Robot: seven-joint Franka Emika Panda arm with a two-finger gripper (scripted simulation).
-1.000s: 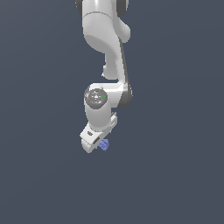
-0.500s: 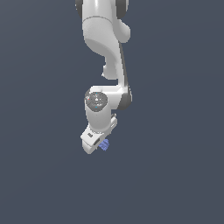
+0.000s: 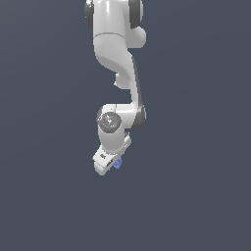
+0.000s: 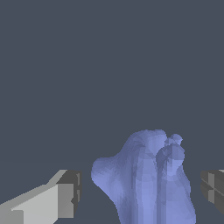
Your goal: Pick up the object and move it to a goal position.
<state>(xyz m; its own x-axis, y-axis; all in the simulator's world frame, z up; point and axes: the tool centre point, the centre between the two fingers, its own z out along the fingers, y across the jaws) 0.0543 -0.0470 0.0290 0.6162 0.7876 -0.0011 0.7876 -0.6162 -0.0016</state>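
Here the object [image 4: 148, 179] sits between the parted jaws.

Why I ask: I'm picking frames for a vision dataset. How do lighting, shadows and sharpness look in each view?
Exterior view: flat, even light, uniform dark backdrop, no cast shadows; the object beside the gripper is too tiny to show detail. Wrist view: sharp, no blur or glare; the object shows soft faceted shading, cropped at the picture's edge, between two fingertips with gaps either side.
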